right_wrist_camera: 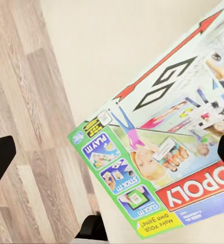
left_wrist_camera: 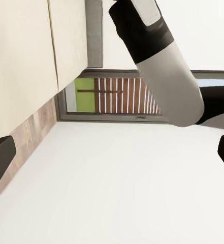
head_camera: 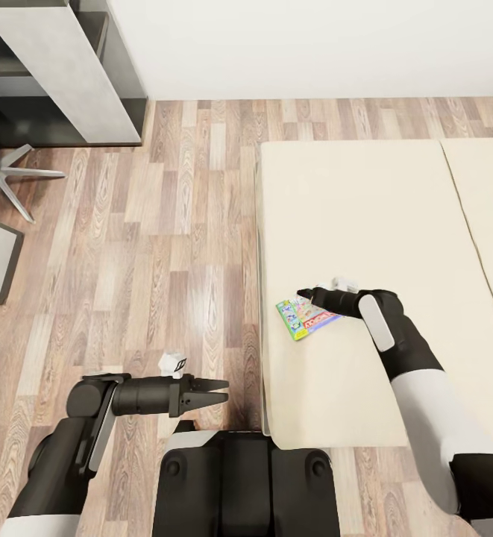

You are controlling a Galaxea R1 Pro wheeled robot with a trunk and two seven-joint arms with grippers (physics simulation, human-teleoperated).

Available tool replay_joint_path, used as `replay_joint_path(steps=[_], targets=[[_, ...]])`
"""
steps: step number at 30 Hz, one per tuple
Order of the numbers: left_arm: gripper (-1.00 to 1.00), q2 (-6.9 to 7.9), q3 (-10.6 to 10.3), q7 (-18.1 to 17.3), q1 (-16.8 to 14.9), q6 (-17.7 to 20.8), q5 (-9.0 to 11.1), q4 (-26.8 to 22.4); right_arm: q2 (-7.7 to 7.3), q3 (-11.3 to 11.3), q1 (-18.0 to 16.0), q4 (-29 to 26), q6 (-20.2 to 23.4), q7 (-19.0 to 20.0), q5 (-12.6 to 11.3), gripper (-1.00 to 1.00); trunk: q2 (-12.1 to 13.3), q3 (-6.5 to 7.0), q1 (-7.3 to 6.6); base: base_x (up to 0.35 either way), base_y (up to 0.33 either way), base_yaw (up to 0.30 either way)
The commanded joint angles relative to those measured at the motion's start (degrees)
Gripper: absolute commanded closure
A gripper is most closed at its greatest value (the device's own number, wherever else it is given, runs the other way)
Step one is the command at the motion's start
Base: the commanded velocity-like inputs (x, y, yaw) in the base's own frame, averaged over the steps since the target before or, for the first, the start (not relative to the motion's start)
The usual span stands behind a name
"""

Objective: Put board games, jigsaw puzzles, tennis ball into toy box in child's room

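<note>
While right fingers point(head_camera: 303, 294) spread, board game point(head_camera: 306, 318) lies (on bed point(head_camera: 350, 209)).

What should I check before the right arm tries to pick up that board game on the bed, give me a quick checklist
1. Board game within reach: ok, it lies flat near the left edge of the bed, just ahead of the right gripper.
2. Right gripper open: ok, in the right wrist view its fingertips sit wide apart at the frame edges.
3. Game between the fingers: not yet, its printed lid fills only the right part of the gap.
4. Contact with the game: cannot tell, the height above the lid is unclear.
5. Left gripper out of the way: ok, it hangs over the floor, apparently empty.
6. Nothing stacked on the game: ok.
</note>
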Motion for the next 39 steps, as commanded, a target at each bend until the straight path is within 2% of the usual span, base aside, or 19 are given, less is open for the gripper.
replay_joint_path(steps=[1, 4, 9, 14, 19, 29, 35, 39], targets=[[-1.0, 0.04, 0.45, -0.23, -0.01, 0.61, -0.06, -0.02, -0.04, 0.06, -1.1, 0.71, 0.24, 0.17, 0.44, -1.0, -0.09, -0.06, 0.03, 0.0, 0.0, 0.0], [-1.0, 0.08, 1.49, -0.24, -0.01, 0.57, -0.06, -0.02, -0.07, 0.06, -2.75, 3.01, 0.29, -0.53, 0.44, -1.0, -0.09, -0.06, 0.03, 0.0, 0.0, 0.0], [-1.0, 0.51, 3.34, -0.31, -0.01, 0.48, -0.04, -0.02, -0.11, 0.12, -7.0, 11.31, -0.09, -2.66, 0.5, -1.0, -0.09, -0.06, 0.03, 0.0, 0.0, 0.0], [-1.0, 1.16, 3.8, -0.33, -0.01, 0.47, 0.02, -0.02, -0.12, 0.18, -9.79, 17.4, -0.65, -3.53, 0.67, -1.0, -0.09, -0.06, 0.03, 0.0, 0.0, 0.0], [-1.0, 1.48, 3.94, -0.42, -0.01, 0.45, 0.02, -0.02, -0.08, 0.62, -10.38, 18.53, -1.52, -3.69, 0.74, -1.0, -0.09, -0.06, 0.03, 0.0, 0.0, 0.0], [-1.0, 1.66, 6.78, -0.76, -0.01, 0.43, 0.07, -0.02, -0.69, 0.91, -10.21, 18.82, -3.14, -4.02, 0.92, -1.0, -0.09, -0.06, 0.03, 0.0, 0.0, 0.0], [-1.0, 1.66, 7.02, -0.81, -0.01, 0.43, 0.04, -0.02, -0.69, 0.84, -10.28, 18.66, -3.02, -4.87, 0.95, -1.0, -0.09, -0.06, 0.03, 0.0, 0.0, 0.0], [-1.0, 1.66, 7.09, -0.78, -0.01, 0.43, 0.03, -0.02, -0.68, 0.79, -10.58, 18.6, -2.85, -6.92, 0.96, -1.0, -0.09, -0.06, 0.03, 0.0, 0.0, 0.0]])
